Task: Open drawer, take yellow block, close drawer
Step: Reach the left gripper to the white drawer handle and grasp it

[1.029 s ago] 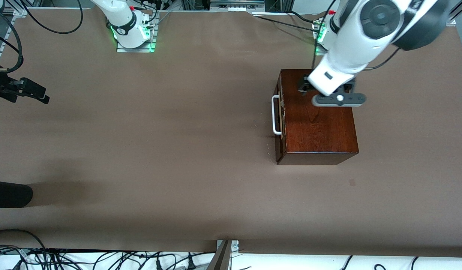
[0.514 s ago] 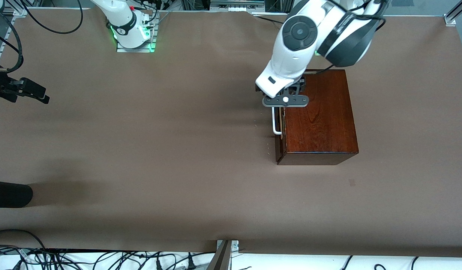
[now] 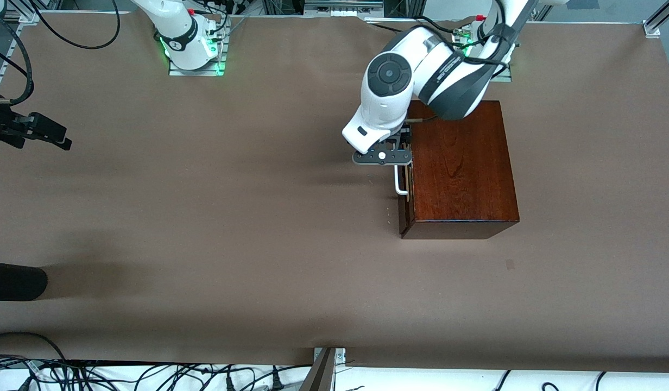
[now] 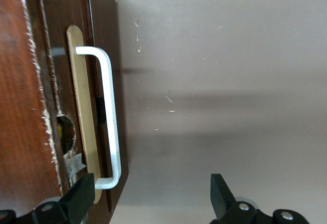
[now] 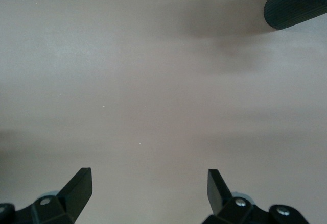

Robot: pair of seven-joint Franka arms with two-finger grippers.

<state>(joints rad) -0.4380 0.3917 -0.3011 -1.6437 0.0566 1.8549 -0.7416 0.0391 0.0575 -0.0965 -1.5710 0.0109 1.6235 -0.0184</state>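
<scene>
The table (image 3: 258, 228) is covered in plain brown sheet; toward my left arm's end stands the box (image 3: 459, 168), glossy mahogany, with the drawer (image 3: 404, 195) fully shut in its face. My left gripper (image 3: 382, 157) hangs over the table just in front of that face, above the end of the white handle (image 3: 399, 182) farther from the front camera; its fingers (image 4: 79, 198) are spread wide with nothing between them, and in the left wrist view one finger sits over the drawer front while the bar (image 4: 110, 127) lies between the two. My right gripper (image 5: 148, 193) waits over bare table at the right arm's end, fingers likewise apart and empty. The block is not in view; I judge it to be inside the shut drawer, so the task is barely begun. To do this step well, I judge I should centre on the bar's middle, come down until both fingers straddle it, close firmly, then pull straight out along the drawer's slide so the box does not drag or twist. No brand, label or legible writing is visible.
</scene>
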